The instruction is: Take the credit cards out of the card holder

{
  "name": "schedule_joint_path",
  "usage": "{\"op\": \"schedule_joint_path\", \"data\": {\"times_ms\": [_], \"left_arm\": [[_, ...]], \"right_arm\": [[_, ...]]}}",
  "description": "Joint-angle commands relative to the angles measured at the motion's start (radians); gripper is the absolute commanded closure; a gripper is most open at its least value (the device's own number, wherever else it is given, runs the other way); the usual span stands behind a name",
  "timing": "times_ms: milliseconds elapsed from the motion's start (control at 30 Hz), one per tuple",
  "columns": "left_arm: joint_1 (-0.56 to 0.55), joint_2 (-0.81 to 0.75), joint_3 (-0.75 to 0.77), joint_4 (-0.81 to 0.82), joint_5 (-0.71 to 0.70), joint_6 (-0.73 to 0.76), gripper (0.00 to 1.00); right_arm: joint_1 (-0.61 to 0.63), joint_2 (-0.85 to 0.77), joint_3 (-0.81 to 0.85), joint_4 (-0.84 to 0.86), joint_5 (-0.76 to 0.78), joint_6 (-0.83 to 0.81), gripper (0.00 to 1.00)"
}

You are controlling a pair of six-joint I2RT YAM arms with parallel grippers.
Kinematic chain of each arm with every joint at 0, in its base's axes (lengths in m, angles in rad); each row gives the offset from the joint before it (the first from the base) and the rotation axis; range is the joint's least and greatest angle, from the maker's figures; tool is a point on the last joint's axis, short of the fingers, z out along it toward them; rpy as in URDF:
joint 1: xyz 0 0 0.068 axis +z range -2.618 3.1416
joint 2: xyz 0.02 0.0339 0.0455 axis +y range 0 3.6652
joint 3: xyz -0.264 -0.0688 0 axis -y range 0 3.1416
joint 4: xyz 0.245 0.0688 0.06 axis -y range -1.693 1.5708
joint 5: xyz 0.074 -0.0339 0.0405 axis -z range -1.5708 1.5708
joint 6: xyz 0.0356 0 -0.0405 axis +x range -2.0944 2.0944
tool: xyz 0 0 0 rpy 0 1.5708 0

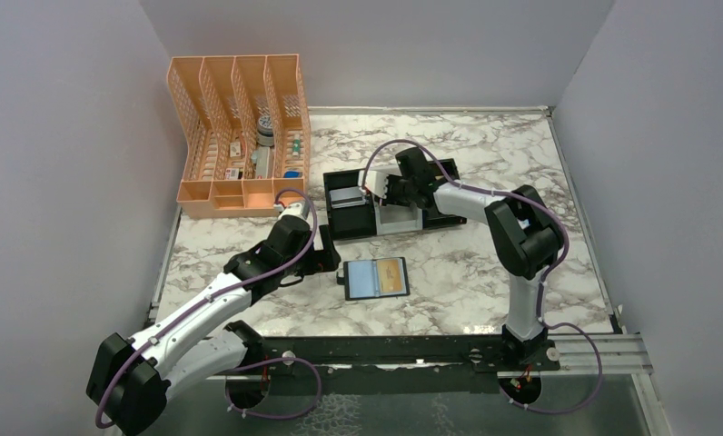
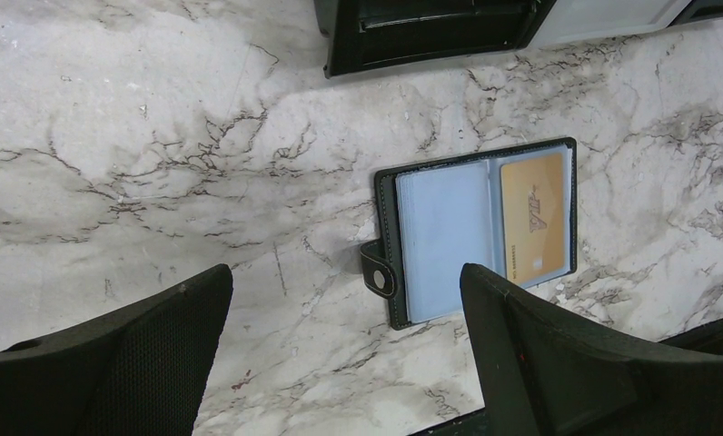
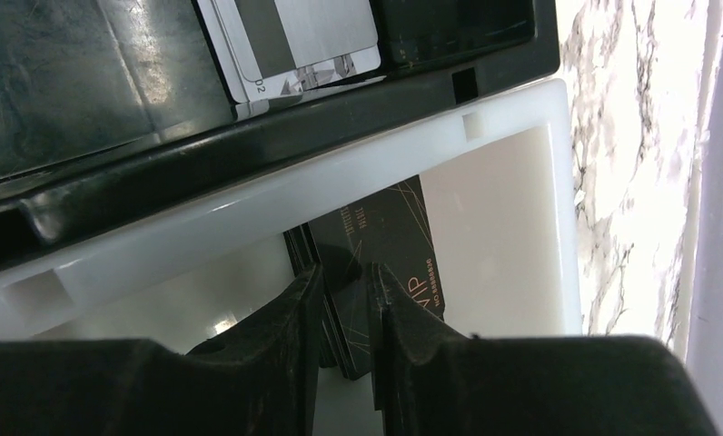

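Observation:
The card holder (image 1: 376,278) lies open and flat on the marble, also in the left wrist view (image 2: 444,236), snap tab at its left. Its left half shows bare blue-grey lining; a gold credit card (image 1: 391,276) (image 2: 532,218) sits in its right half. My left gripper (image 1: 331,261) (image 2: 344,272) is open and empty, just left of the holder. My right gripper (image 1: 387,193) (image 3: 344,268) hangs over the white tray (image 3: 503,200). Its jaws stand a narrow gap apart above a dark grey VIP card (image 3: 394,236) lying in that tray.
A black tray (image 1: 351,221) (image 3: 85,73) left of the white tray (image 1: 399,221) holds a silver card (image 3: 294,36). Another black tray (image 1: 444,216) stands on the right. An orange desk organiser (image 1: 240,136) stands at the back left. Grey walls close in three sides.

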Motion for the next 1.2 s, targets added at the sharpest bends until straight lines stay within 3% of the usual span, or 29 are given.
{"op": "schedule_joint_path", "data": {"times_ms": [0,700,767,933,1167], "left_arm": [[0.006,-0.005,0.025,0.008,0.027,0.011,0.01],[0.006,-0.01,0.038,0.024,0.085,0.014,0.01],[0.005,-0.009,0.038,0.026,0.086,0.016,0.01],[0.005,-0.006,0.044,0.027,0.096,0.021,0.01],[0.006,-0.017,0.047,0.033,0.11,0.022,0.01]], "right_arm": [[0.006,0.007,0.029,0.002,-0.015,-0.008,0.75],[0.006,-0.047,-0.001,0.049,-0.01,-0.007,0.67],[0.006,-0.054,-0.001,0.046,-0.008,-0.006,0.58],[0.006,-0.069,-0.009,0.048,-0.012,-0.001,0.57],[0.006,-0.168,-0.082,0.192,0.002,0.102,0.55]]}}
